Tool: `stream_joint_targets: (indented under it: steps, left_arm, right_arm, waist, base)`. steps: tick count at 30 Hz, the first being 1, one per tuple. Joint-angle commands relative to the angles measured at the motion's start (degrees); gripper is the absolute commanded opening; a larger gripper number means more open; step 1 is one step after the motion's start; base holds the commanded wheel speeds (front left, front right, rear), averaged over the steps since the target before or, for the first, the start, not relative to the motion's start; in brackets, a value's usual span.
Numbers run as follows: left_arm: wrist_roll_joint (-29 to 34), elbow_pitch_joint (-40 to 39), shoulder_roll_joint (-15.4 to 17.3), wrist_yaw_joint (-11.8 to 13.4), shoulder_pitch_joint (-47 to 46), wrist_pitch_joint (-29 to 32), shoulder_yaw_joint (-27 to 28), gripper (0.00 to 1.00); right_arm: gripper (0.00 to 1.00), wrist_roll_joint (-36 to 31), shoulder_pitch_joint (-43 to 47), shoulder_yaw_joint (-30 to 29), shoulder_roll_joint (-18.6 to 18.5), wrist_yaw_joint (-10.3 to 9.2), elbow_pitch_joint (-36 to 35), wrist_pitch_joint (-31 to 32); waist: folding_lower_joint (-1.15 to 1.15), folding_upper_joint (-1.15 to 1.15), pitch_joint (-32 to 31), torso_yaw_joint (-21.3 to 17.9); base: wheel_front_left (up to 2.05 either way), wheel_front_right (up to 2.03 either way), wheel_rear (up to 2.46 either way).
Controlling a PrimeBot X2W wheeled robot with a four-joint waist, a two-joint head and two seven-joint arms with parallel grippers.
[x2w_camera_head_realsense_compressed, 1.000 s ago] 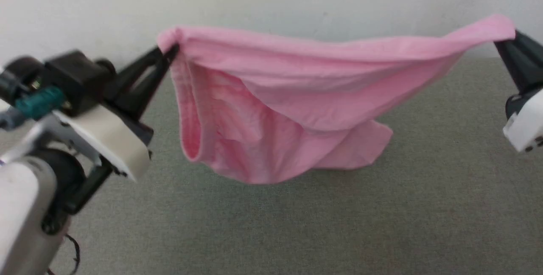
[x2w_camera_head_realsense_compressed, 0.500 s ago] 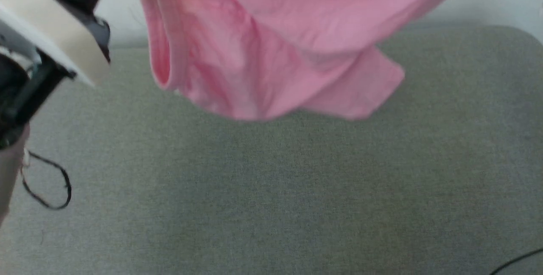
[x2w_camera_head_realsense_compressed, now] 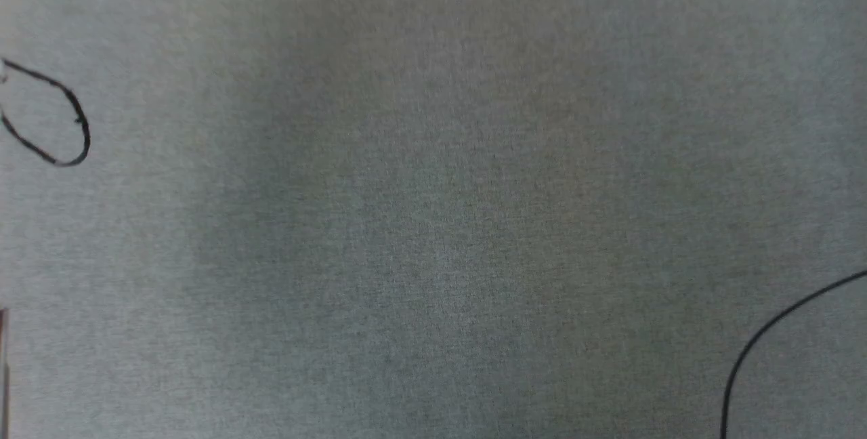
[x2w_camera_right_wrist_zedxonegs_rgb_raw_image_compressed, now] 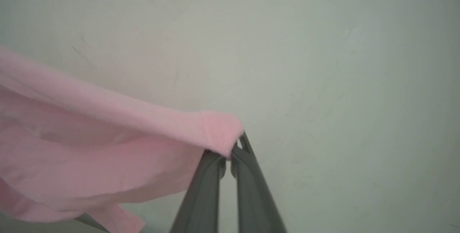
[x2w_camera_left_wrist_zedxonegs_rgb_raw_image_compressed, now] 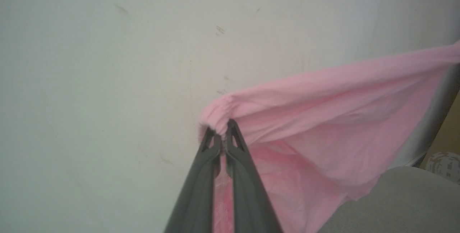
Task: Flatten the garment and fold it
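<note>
The garment (x2w_camera_left_wrist_zedxonegs_rgb_raw_image_compressed: 323, 118), light pink shorts of thin fabric, hangs in the air in front of a pale wall, stretched between both arms. My left gripper (x2w_camera_left_wrist_zedxonegs_rgb_raw_image_compressed: 223, 132) is shut on a gathered corner of its waistband, and the cloth runs off to the right of the left wrist view. In the right wrist view my right gripper (x2w_camera_right_wrist_zedxonegs_rgb_raw_image_compressed: 230, 150) is shut on the other corner of the garment (x2w_camera_right_wrist_zedxonegs_rgb_raw_image_compressed: 107, 143), which sags away to the left. The lower folds hang above the grey surface (x2w_camera_left_wrist_zedxonegs_rgb_raw_image_compressed: 395, 204).
The head view looks down on the grey cloth-covered table (x2w_camera_head_realsense_compressed: 433, 222). A black cable loop (x2w_camera_head_realsense_compressed: 68, 127) lies at its left edge and another black cable (x2w_camera_head_realsense_compressed: 765, 337) curves in at the lower right. A brown cardboard box with a round pale print stands past the table's far end.
The head camera has tilted down, so the garment and both arms have left its picture and the grey table is in view. The grips on the garment look unchanged.
</note>
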Motion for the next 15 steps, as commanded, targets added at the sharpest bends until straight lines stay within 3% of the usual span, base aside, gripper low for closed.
stream_joint_targets:
  steps: [1,9,15]
  left_arm:
    - [0.6,1.1,-0.3,-0.1,-0.6,-1.2,0.1,0.00]
    - [2.4,12.0,-3.3,-1.5,4.3,-8.3,-5.0,0.00]
    - [1.5,15.5,-3.2,-2.2,15.3,-11.0,-10.5,0.00]
  right_arm:
    - [0.00,-0.6,-0.3,-0.2,0.4,-0.12,1.0,-1.0]
    - [0.00,-1.9,5.5,2.1,4.6,-0.12,11.5,-7.7]
    - [0.00,0.4,15.9,7.8,3.2,-0.12,15.6,-7.7]
  waist:
    - [-0.03,0.00,5.4,-1.1]
    - [-0.03,0.00,5.5,-0.2]
    - [-0.03,0.00,1.1,0.7]
  base:
    - [0.00,0.00,0.00]
    - [0.00,0.00,0.00]
    - [0.00,0.00,0.00]
